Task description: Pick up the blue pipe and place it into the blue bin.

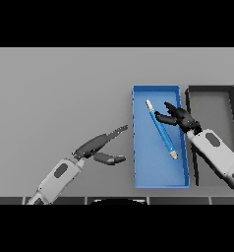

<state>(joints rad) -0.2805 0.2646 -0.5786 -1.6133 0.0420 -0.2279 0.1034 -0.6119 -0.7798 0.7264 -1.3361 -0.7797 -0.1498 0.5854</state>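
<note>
The blue pipe (161, 130), with pale silver ends, lies slanted inside the blue bin (144, 167), its upper end near the bin's far wall and its lower end toward the right wall. My right hand (179, 116) hovers over the bin's right side just beside the pipe's upper half, fingers spread and relaxed, holding nothing. My left hand (97, 145) rests over the grey table to the left of the bin, fingers straight and thumb apart.
A black bin (230, 101) stands right next to the blue bin on its right side, partly covered by my right forearm. Grey table stretches to the left and far side.
</note>
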